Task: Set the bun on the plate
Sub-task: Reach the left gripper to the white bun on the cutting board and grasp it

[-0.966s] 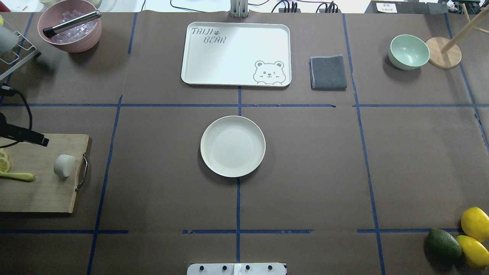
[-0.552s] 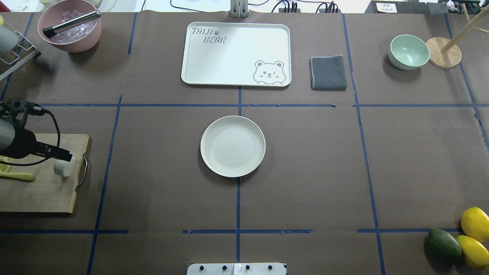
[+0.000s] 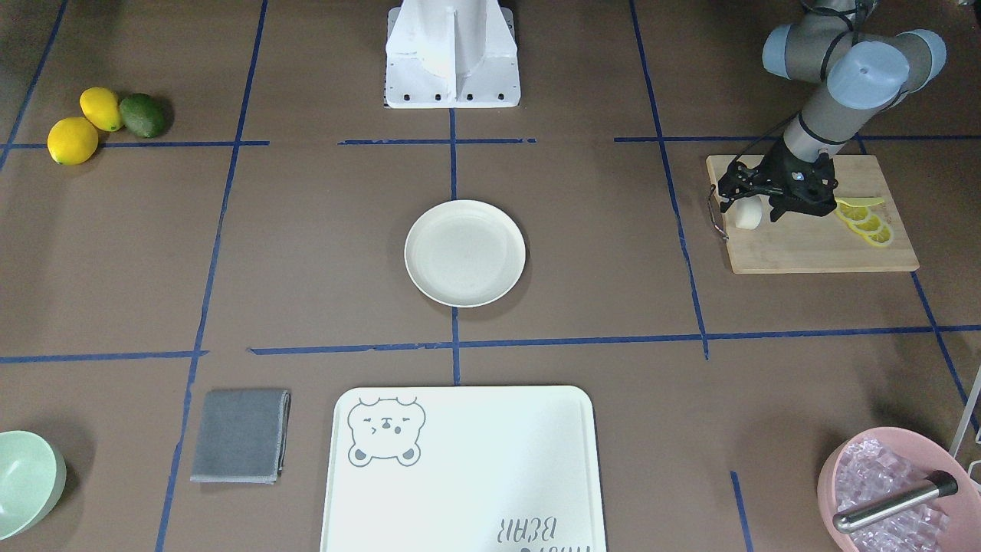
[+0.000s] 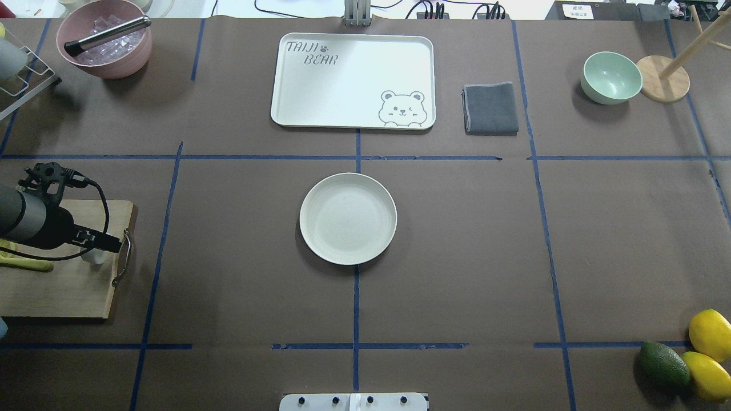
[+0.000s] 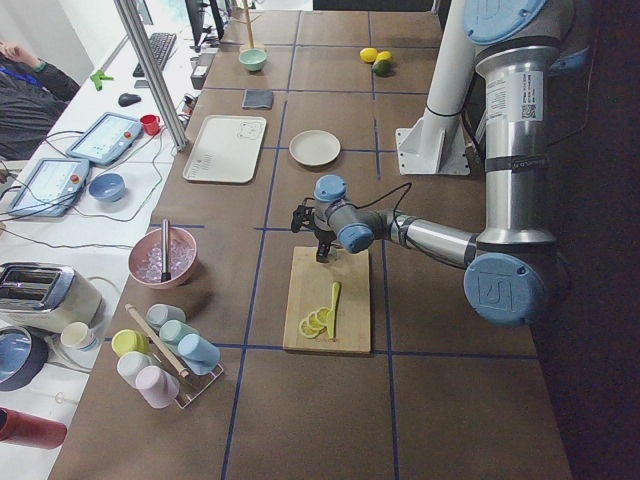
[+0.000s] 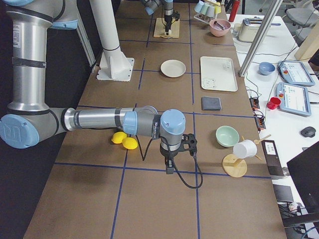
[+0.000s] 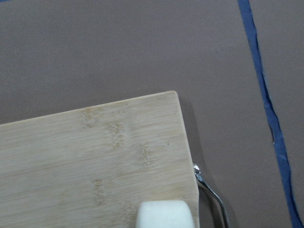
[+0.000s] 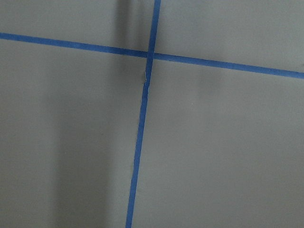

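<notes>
The small white bun [image 3: 749,213] lies on the wooden cutting board [image 3: 812,245], near the end with the metal handle. My left gripper [image 3: 754,202] hangs right over it, open, with a finger on either side and nothing gripped. From overhead the left gripper [image 4: 104,246] covers most of the bun [image 4: 93,258]. In the left wrist view the bun [image 7: 164,214] shows at the bottom edge, and no fingers show. The empty cream plate [image 4: 348,218] sits at the table's centre. My right gripper [image 6: 169,168] shows only in the exterior right view, low over bare table; it is open.
Lemon slices [image 3: 866,222] lie on the board left of the left gripper. A pink bowl of ice with tongs [image 4: 105,43], a bear-print tray [image 4: 354,80], a grey cloth [image 4: 491,108] and a mint bowl [image 4: 611,77] line the far side. Lemons and an avocado [image 4: 657,358] lie near right.
My left arm has swung in from the left edge across the board to the bun, which it now mostly hides from overhead. The plate and bun have not moved.
</notes>
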